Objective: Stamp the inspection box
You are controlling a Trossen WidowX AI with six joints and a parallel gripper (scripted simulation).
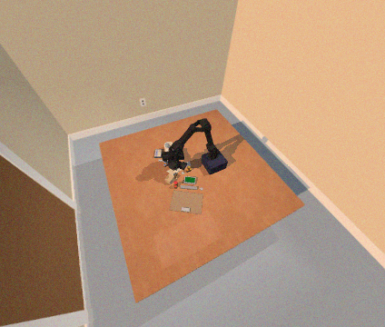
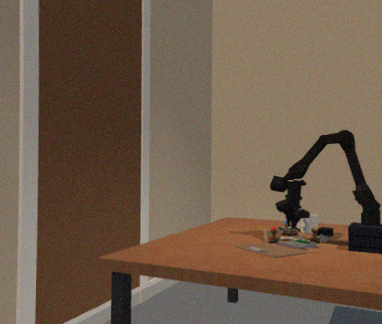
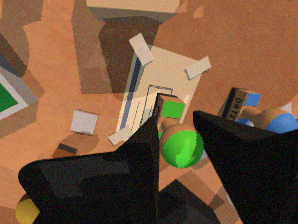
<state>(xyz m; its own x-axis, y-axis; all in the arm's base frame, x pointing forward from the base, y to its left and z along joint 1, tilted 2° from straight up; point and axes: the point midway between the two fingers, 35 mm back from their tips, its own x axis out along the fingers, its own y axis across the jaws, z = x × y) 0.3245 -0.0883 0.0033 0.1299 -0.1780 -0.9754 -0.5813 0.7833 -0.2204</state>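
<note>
Wrist view shows your gripper [image 3: 176,145] clamped on the green-knobbed PASS stamp [image 3: 181,146], whose face overhangs the inspection box [image 3: 152,97] edge on the card [image 3: 157,85]; pressing now risks an off-box print.

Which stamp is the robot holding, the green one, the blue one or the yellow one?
The green-knobbed stamp. It sits between the gripper fingers, above the card. The blue stamp and the yellow one lie off to the sides.

The tabletop [image 3: 55,75] looks like warm, matt wood with faint grain. The card [image 3: 165,80] reads as pale, flat paper. The stamp [image 3: 181,145] has a glossy green knob; the tool [image 3: 176,131] is dull black plastic.
</note>
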